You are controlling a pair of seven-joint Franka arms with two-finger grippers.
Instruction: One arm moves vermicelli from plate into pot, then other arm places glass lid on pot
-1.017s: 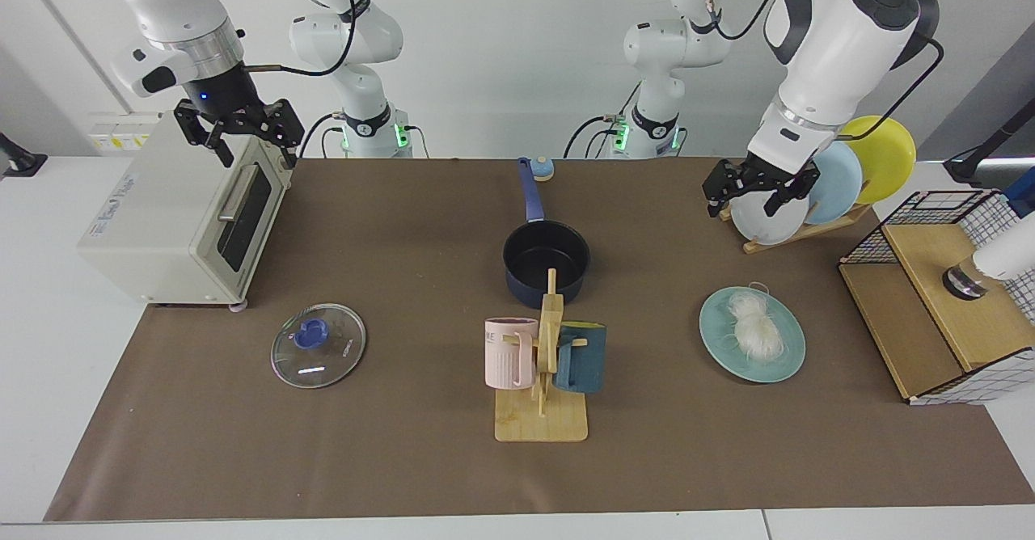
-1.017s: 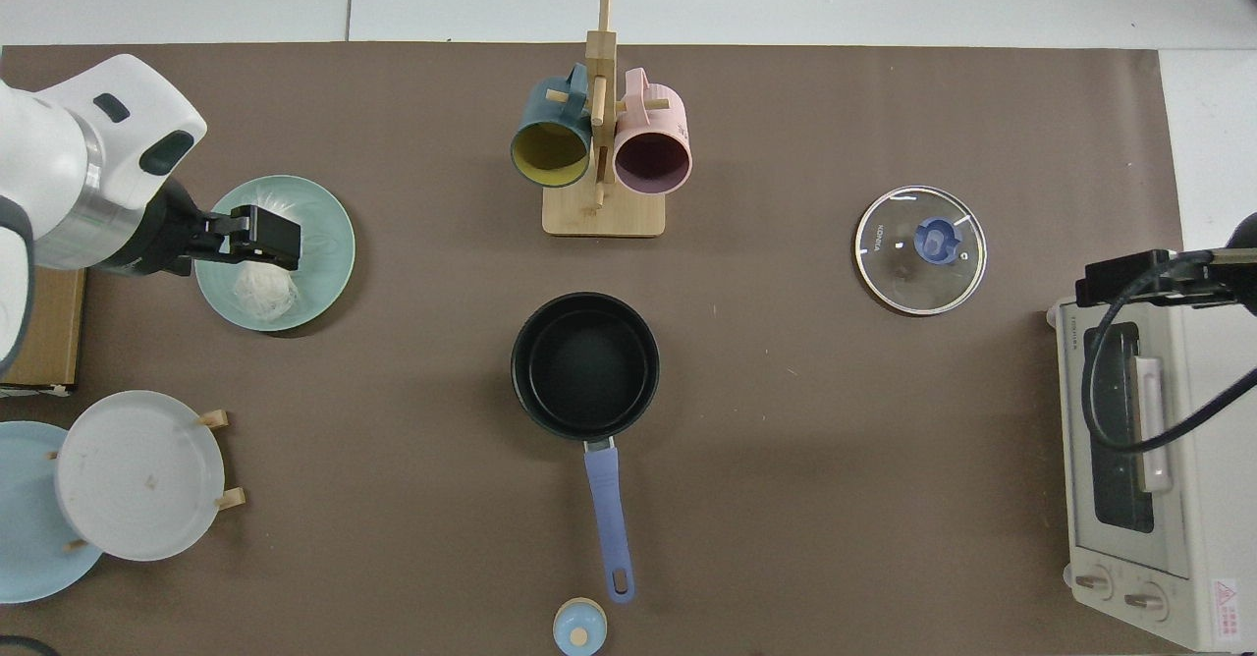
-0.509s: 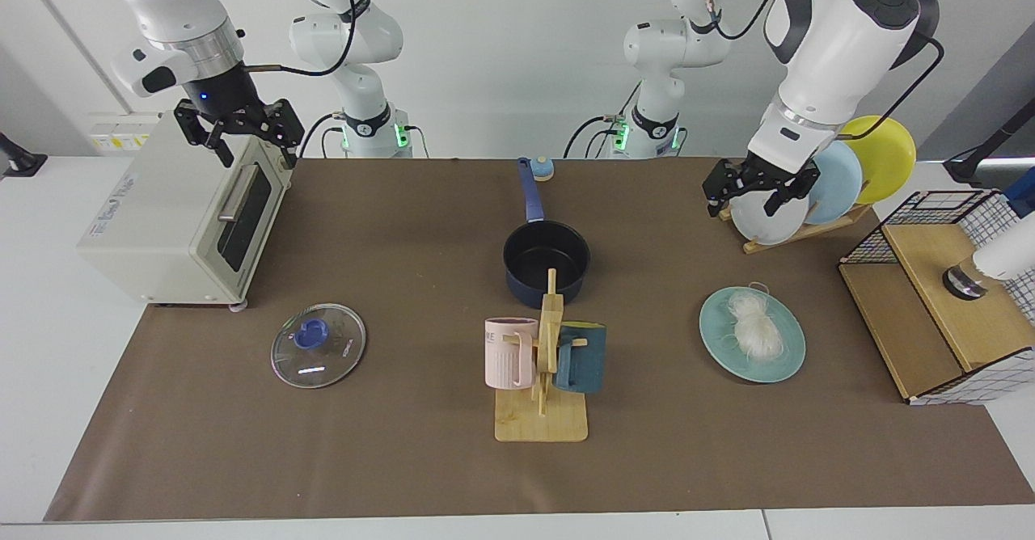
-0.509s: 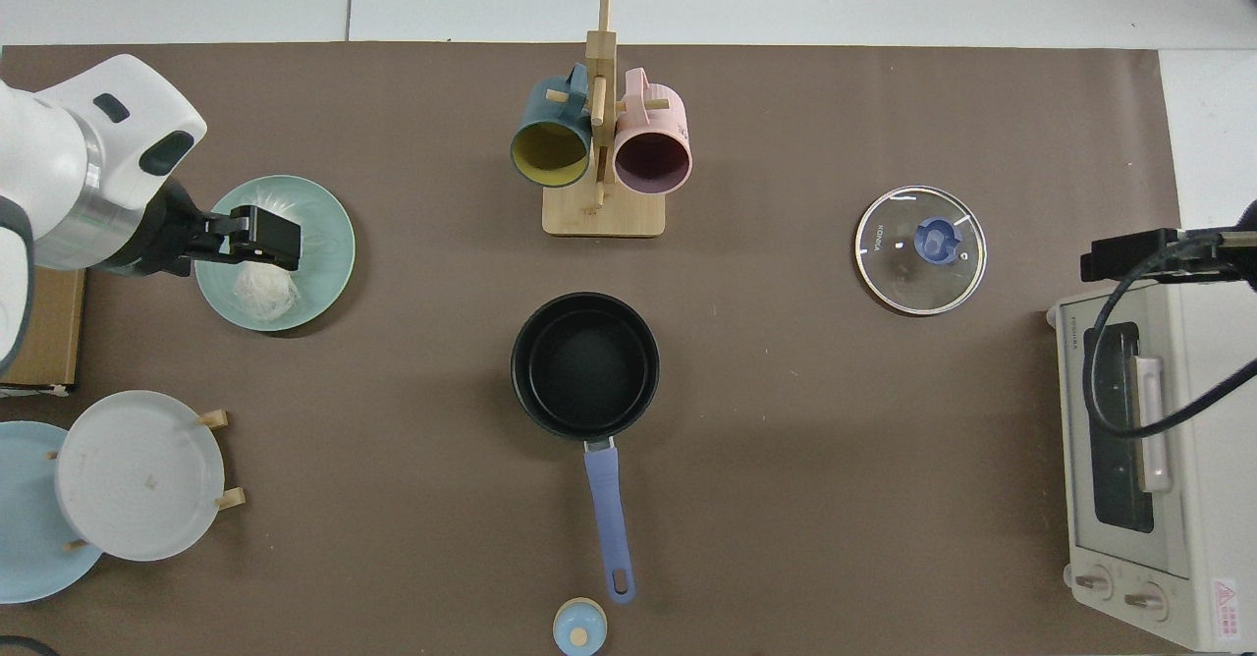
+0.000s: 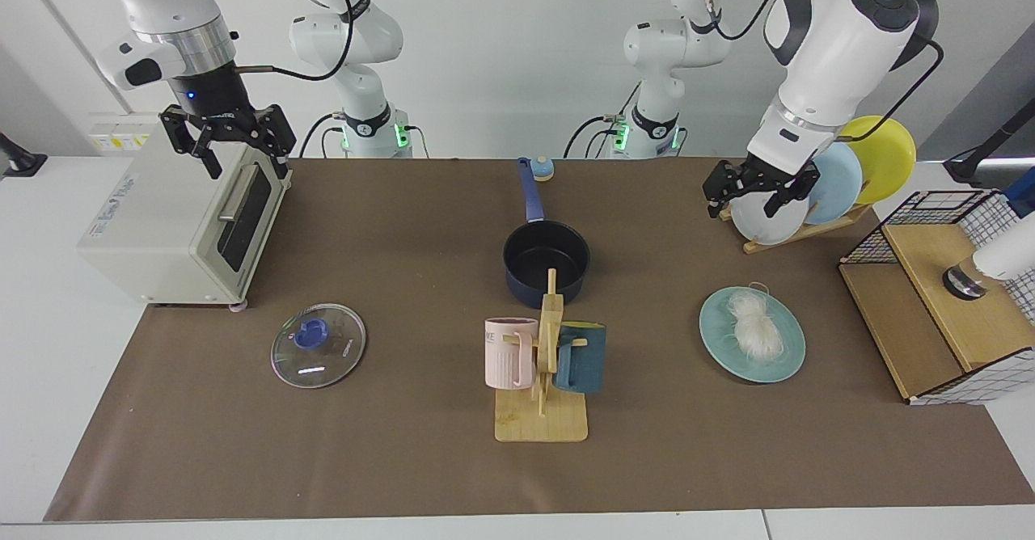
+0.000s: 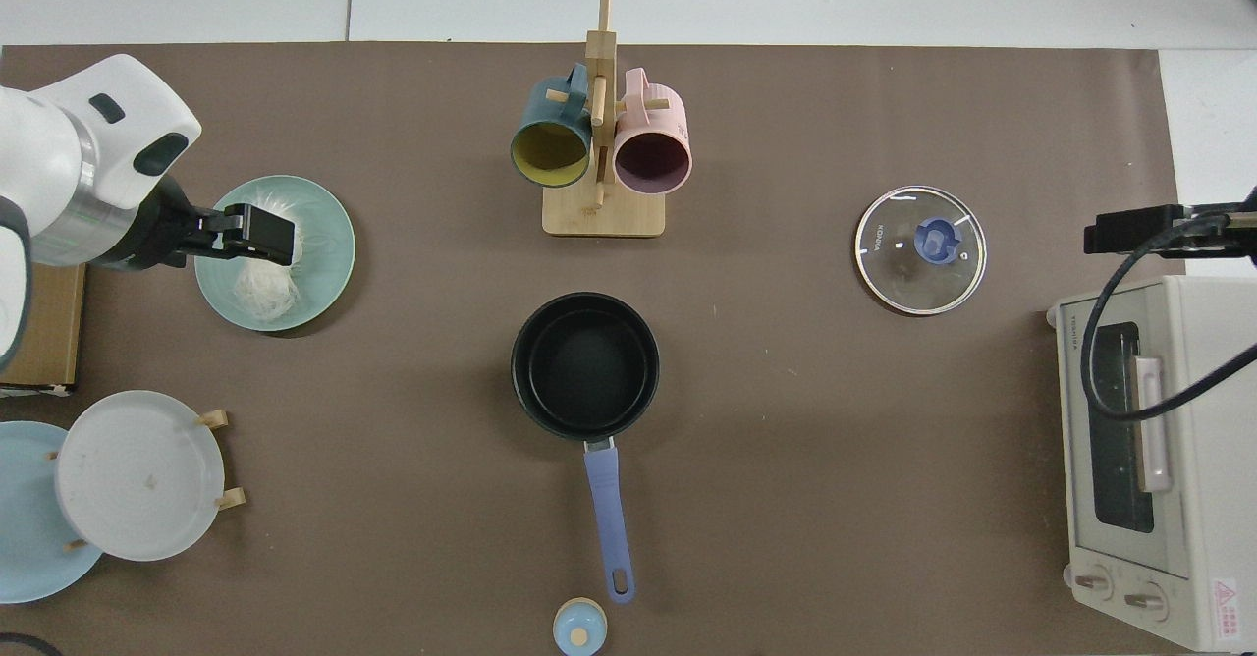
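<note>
Hovering high above plate (image 5: 788, 356): left claw (image 5: 748, 196)

In the top view the left pincer (image 6: 260, 234) covers part of the vermicelli (image 6: 263, 293) and part of the pale teal-green plate (image 6: 329, 244), and the arm behind it runs off the picture's edge. The right pincer (image 6: 1129, 232) is cut at the opposite edge, so its fingers cannot be made out there. The toaster oven (image 6: 1188, 342) and the light blue plate (image 6: 25, 558) are also clipped. In the facing view the wooden mug rack (image 5: 551, 322) hides the near wall of the pot (image 5: 546, 261).
</note>
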